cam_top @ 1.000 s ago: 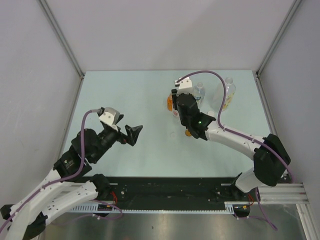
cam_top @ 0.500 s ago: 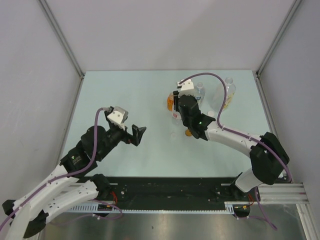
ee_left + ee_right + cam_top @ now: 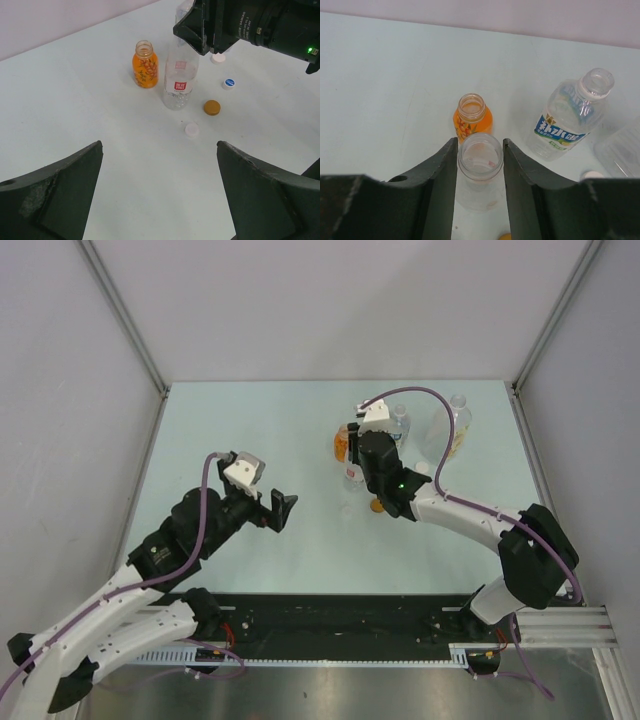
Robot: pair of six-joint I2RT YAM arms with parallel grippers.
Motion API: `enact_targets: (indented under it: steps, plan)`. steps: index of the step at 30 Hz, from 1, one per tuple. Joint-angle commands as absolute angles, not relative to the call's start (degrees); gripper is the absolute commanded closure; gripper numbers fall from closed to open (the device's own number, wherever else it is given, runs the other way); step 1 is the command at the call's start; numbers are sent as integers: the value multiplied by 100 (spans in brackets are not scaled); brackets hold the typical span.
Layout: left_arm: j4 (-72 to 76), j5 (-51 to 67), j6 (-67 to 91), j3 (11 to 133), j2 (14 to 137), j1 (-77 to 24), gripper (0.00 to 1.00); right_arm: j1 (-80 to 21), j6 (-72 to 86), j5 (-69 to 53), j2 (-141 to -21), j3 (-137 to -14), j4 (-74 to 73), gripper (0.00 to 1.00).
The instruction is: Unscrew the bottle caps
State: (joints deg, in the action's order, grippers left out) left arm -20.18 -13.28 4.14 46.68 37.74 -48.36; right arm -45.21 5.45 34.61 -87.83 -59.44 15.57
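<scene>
My right gripper (image 3: 480, 146) is shut on the neck of the small red-labelled clear bottle (image 3: 479, 170), which stands upright with its mouth open. The small orange bottle (image 3: 472, 117) stands just behind it, and the blue-labelled bottle (image 3: 566, 122) to the right; both are uncapped. All the caps lie loose on the table: a white cap (image 3: 192, 129), the orange-brown cap (image 3: 212, 107), the blue cap (image 3: 229, 83) and a second white cap (image 3: 218, 58). My left gripper (image 3: 160, 150) is open and empty, some way in front of the bottles, left of middle in the top view (image 3: 282, 506).
The large clear jug-like bottle (image 3: 452, 425) stands at the back right near the right wall. Grey enclosure walls ring the pale green table (image 3: 250, 430). The right arm (image 3: 470, 520) stretches over the table's right half.
My left arm has moved forward and to the right, toward the bottles, still open. My right gripper has hardly shifted and stays around the red-labelled bottle.
</scene>
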Motion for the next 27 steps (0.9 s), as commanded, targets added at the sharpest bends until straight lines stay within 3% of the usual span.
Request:
enact_targets:
  steps: [1,5,11,27]
  plan:
    - [-1793,-1248,457,4676,3779,-4843,0,-4500,668,3480,-8754,-5880,1573,56]
    - [-1784,-1231,439,4676,3806,-4843,0,-4517,668,3524,-8728,-5889,1538,44]
    - [-1784,-1213,457,4684,3814,-4843,0,-4535,694,3525,-8649,-5889,1512,36]
    - [-1793,-1187,510,4728,3850,-4843,0,-4728,571,3630,-8315,-5880,1371,31]
